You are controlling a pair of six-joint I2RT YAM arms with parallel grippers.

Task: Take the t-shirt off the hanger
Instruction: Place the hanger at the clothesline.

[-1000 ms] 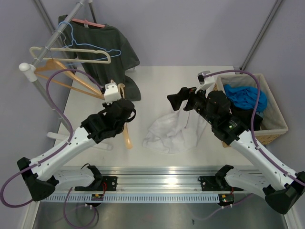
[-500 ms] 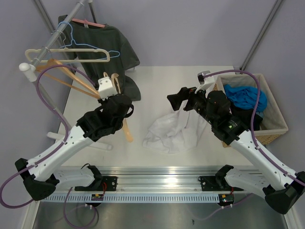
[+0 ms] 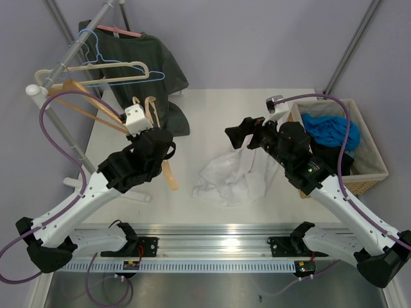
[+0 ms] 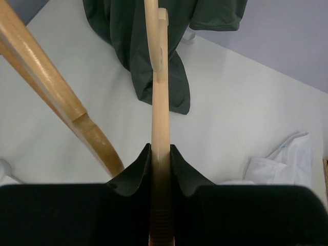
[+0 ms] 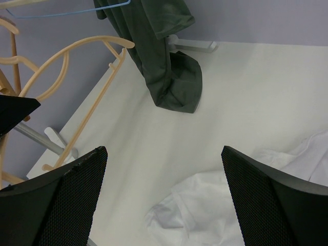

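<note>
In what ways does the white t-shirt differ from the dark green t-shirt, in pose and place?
The white t-shirt lies crumpled on the table; the dark green t-shirt hangs down from the rack. The white t-shirt is mid-table; the dark green t-shirt is at the far left corner. Both touch the table.

Setting: white table [image 3: 257, 109], matte top, fills the centre of the top view. Wall [image 3: 257, 38] behind it from 10 to 2 o'clock, plain pale lavender-grey; no window visible. Clothes rack [image 3: 36, 92], metal with a white end cap, stands at the table's edge at 10 o'clock. Wicker basket [image 3: 369, 181] at 3 o'clock, on the table's edge. Slanted grey pole [image 3: 352, 46] at 1 o'clock. Aluminium rail [image 3: 218, 229] runs along 6 o'clock; grey floor [image 3: 212, 292] below it. Light even and diffuse, shadows soft.
</note>
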